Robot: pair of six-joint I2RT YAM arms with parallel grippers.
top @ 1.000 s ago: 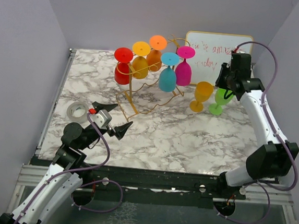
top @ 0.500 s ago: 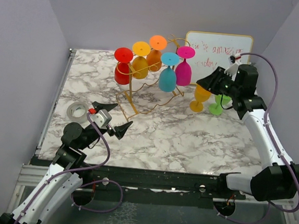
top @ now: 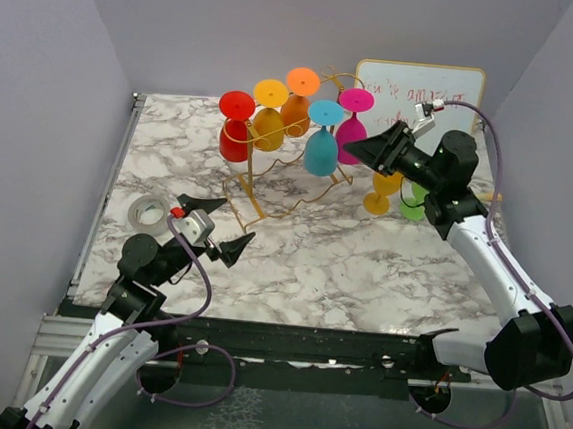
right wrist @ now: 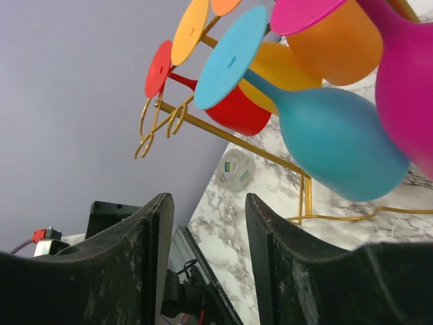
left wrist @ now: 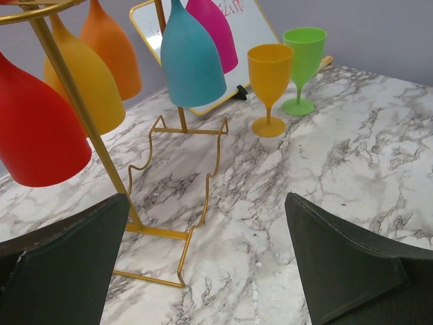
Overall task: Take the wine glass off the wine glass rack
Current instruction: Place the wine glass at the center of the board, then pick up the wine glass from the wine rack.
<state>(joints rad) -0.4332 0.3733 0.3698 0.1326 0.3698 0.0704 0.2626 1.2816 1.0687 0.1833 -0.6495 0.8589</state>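
The gold wire rack (top: 260, 194) stands at the back middle of the marble table. Several glasses hang upside down on it: red (top: 235, 142), yellow (top: 268, 129), orange (top: 296, 113), teal (top: 321, 151) and magenta (top: 351, 140). My right gripper (top: 368, 146) is open and empty, pointing left, just right of the magenta glass. In the right wrist view the teal glass (right wrist: 338, 142) and magenta glass (right wrist: 406, 88) hang ahead of the open gripper (right wrist: 206, 203), above a rack rail (right wrist: 223, 135). My left gripper (top: 223, 224) is open and empty, raised in front of the rack (left wrist: 101, 156).
A yellow glass (top: 385, 183) and a green glass (top: 415, 201) stand upright on the table under my right arm. A whiteboard (top: 417, 95) leans at the back right. A tape roll (top: 148, 212) lies at the left. Purple walls enclose the table.
My right arm has swung left from beside the whiteboard and the green glass to the magenta glass on the rack. The left arm has not moved.
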